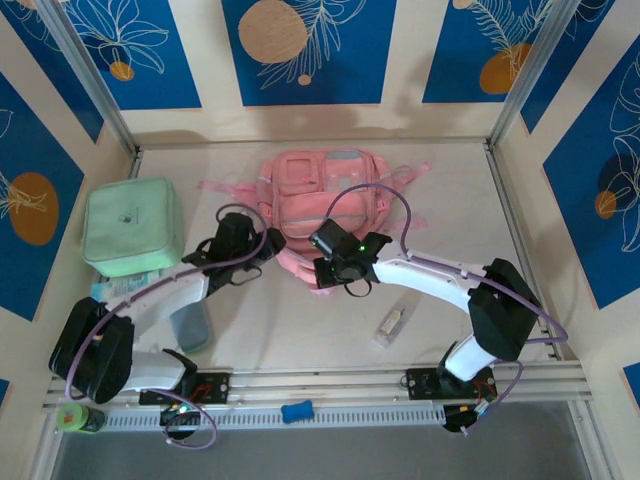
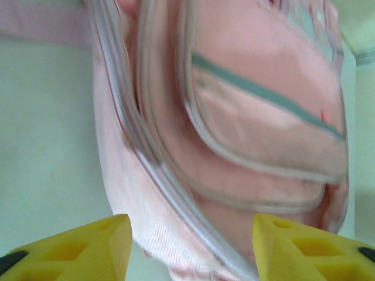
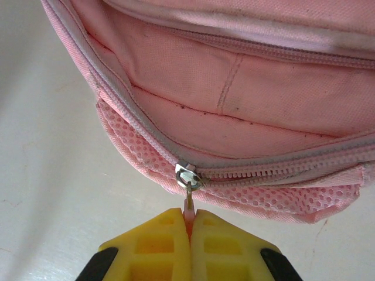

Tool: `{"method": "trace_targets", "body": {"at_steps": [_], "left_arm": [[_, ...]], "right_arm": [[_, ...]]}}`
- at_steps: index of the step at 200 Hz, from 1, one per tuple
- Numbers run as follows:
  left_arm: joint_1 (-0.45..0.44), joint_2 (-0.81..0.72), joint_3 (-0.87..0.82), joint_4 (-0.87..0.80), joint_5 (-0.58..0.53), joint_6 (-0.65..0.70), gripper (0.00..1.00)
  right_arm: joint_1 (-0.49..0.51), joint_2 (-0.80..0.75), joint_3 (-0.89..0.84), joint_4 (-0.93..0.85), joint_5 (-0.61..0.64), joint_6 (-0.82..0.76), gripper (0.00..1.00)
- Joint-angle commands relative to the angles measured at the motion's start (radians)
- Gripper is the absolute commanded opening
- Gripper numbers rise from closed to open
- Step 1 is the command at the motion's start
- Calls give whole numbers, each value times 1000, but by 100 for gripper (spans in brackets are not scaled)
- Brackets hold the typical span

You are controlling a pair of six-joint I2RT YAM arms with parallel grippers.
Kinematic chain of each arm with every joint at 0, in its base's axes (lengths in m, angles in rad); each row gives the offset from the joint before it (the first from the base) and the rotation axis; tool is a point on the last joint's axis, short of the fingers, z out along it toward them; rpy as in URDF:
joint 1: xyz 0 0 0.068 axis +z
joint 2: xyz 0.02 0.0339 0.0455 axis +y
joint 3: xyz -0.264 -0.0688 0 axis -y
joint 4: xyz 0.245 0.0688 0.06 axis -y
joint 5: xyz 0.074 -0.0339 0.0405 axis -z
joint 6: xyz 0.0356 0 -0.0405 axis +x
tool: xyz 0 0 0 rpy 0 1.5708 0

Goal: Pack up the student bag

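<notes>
Arms [image 1: 160, 290] [image 1: 430, 275] bend inward to student bag [image 3: 234, 105]: right tool [image 3: 188, 218] pinching zipper pull [image 3: 188, 202], left tool [image 2: 191, 234] parted.

**Q:** By what is the desk [image 1: 300, 340] enclosed?

**A:** It is enclosed on three sides by cream walls [image 1: 210, 50]. Blue panels [image 1: 350, 60] are set on them, printed with white leaf outlines and peach or orange discs [image 1: 272, 30].

**Q:** How are the back corners marked?

**A:** A slanted metal post is seen at each, left [image 1: 90, 80] and right [image 1: 535, 70].

**Q:** What is seen along the near edge?

**A:** A slotted metal rail [image 1: 330, 385] is fixed there, and a grey surface [image 1: 320, 450] is seen below it.

**Q:** How is the scene lit?

**A:** Soft, even light is cast, and only faint shadows are left on the pale desk top.
</notes>
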Motion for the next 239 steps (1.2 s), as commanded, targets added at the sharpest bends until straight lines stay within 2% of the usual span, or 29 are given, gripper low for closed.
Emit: {"method": "trace_targets", "body": {"at_steps": [1,62,86,99,119,142,159,171,193,239], "left_arm": [[-54,-4,0,30,-79,-118,57],[-188,179,4,235,-190,-357,62],[-212,225,58,182,-251,-364,61],[-222,229,39,246,-290,-346,53],[-224,234,66,164,-317,-329,43],[-224,227,72,128,-342,-303,22],[-223,219,64,127,-359,-279,12],[-222,212,66,115,-369,-258,0],[-207,188,75,91,-364,-193,0],[-118,93,75,-19,-319,-54,0]], "right_arm": [[12,-6,-3,-10,-9,5,0],[14,8,-1,1,10,8,0],[13,10,-4,11,12,3,0],[13,14,4,3,21,-1,0],[11,19,18,-35,63,16,0],[7,14,16,-48,70,15,0],[4,8,10,-60,65,14,0],[4,-5,-1,-65,67,17,0],[-3,-29,-27,-87,85,24,0],[-42,-98,-95,-159,121,9,0]]}}
